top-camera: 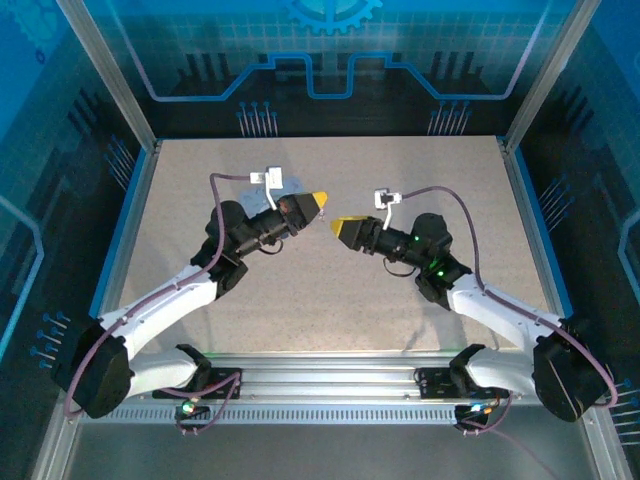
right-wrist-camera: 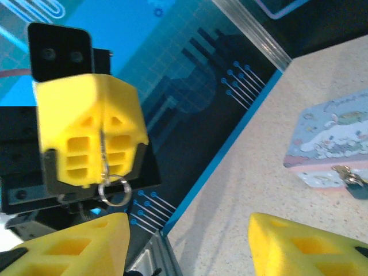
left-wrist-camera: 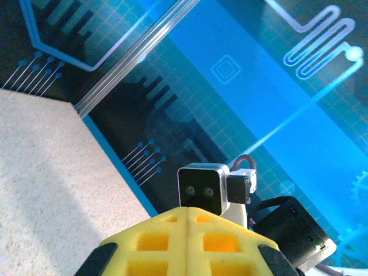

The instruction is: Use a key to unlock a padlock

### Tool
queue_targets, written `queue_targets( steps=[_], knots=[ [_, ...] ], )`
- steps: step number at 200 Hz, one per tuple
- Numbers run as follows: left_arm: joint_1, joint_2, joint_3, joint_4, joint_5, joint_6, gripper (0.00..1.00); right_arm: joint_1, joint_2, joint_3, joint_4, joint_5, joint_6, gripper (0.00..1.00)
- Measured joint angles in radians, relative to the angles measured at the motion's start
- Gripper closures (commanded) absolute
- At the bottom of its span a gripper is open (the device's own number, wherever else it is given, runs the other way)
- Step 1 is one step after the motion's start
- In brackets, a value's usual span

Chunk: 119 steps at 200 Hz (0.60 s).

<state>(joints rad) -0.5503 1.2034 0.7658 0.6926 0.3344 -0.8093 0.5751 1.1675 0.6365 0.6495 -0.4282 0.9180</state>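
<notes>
The surface (right-wrist-camera: 241,190) bears a pastel tin (right-wrist-camera: 330,144), with the padlock (right-wrist-camera: 355,185) at its edge. The right pincer (right-wrist-camera: 188,233) gapes empty. The left pincer (right-wrist-camera: 99,138) is clamped on the key (right-wrist-camera: 104,164) (ring dangling below). Such a thin pinch could let the key twist or drop in a handover.

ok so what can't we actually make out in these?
- Key, right wrist view: pinched inside the shut left fingers; only a sliver and its ring show.
- Padlock, right wrist view: blurred, cut by the right edge, at the tin; shackle state unreadable.
</notes>
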Motion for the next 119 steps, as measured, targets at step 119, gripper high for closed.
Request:
queue_targets(
  steps=[119],
  knots=[
    [-0.001, 0.059, -0.001, 0.105, 0.005, -0.015, 1.0, 0.017, 0.05, 0.077, 0.069, -0.026, 0.036, 0.57]
  ],
)
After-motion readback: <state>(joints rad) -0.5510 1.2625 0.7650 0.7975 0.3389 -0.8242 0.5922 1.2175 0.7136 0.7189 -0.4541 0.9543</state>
